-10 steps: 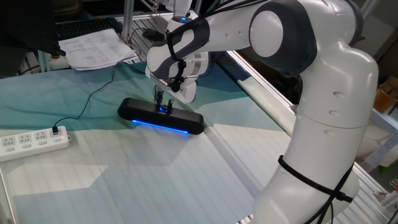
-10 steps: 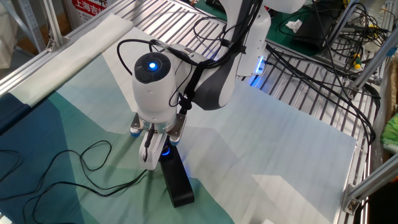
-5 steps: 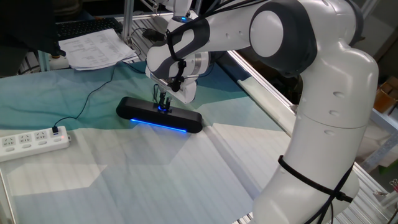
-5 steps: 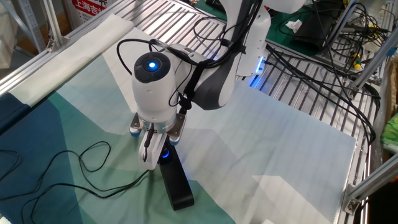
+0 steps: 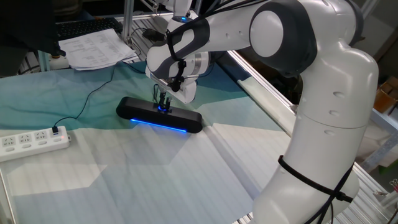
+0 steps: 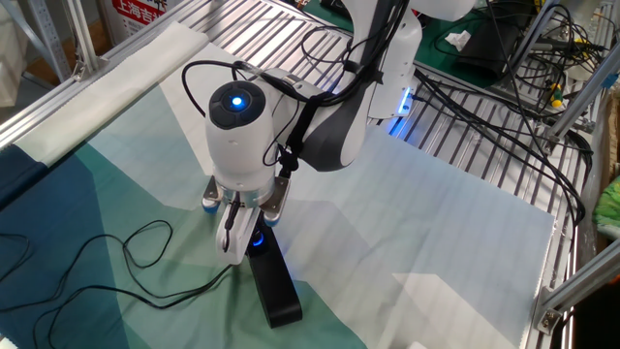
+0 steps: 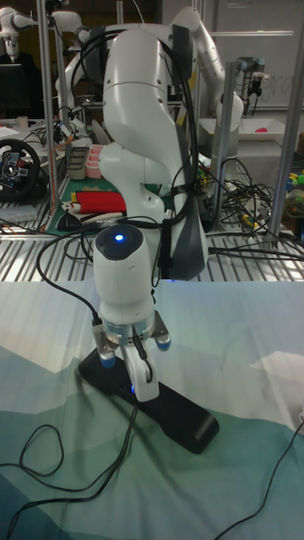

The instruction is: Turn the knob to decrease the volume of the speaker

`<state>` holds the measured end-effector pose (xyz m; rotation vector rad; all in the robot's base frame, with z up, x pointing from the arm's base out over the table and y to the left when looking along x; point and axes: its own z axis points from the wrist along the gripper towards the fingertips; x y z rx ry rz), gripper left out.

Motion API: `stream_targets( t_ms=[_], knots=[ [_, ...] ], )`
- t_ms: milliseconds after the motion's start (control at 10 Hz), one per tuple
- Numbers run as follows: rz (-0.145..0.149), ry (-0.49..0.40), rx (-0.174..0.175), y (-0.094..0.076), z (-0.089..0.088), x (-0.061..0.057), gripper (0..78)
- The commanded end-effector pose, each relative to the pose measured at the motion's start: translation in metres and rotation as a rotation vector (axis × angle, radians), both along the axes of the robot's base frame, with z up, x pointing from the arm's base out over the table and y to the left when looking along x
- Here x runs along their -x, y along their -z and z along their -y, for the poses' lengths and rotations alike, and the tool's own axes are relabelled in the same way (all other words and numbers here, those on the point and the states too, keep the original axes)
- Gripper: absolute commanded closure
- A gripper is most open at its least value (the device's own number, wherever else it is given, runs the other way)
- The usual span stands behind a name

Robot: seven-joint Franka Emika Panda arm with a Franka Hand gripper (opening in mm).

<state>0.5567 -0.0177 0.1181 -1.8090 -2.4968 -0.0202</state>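
The speaker (image 5: 142, 112) is a long black bar with a blue glow along its lower edge, lying on the teal and white cloth. It also shows as the speaker (image 6: 277, 289) and the speaker (image 7: 182, 418). Its knob (image 5: 163, 107) is a small dial lit blue on top of the bar, mostly covered by the fingers; a glint of the knob (image 6: 257, 238) shows below the hand. My gripper (image 5: 163, 102) points straight down, open at the knob. The gripper (image 6: 249, 237) and the gripper (image 7: 135, 381) hide most of the dial.
A white power strip (image 5: 31, 142) lies at the left with a thin black cable (image 5: 93, 93) running to the speaker. Papers (image 5: 93, 46) sit at the back. A metal rail (image 5: 261, 93) borders the cloth on the right; slatted metal table (image 6: 465, 145) lies beyond.
The speaker shifted slightly left under the gripper between the earliest frames and half a second ago. Since then nothing has visibly moved.
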Motion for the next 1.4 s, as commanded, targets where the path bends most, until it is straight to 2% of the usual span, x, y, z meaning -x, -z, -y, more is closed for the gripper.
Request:
stream_targets(
  t_ms=[100,500,600,1400],
  knots=[
    [0.005,-0.176,0.014,-0.0018,-0.0016,0.0002,76.4],
    [0.005,-0.238,0.023,-0.0018,-0.0017,0.0003,76.4],
    [0.006,-0.290,0.028,-0.0018,-0.0017,0.0005,76.4],
    [0.011,-0.487,0.018,-0.0021,-0.0026,0.0009,76.4]
  ],
)
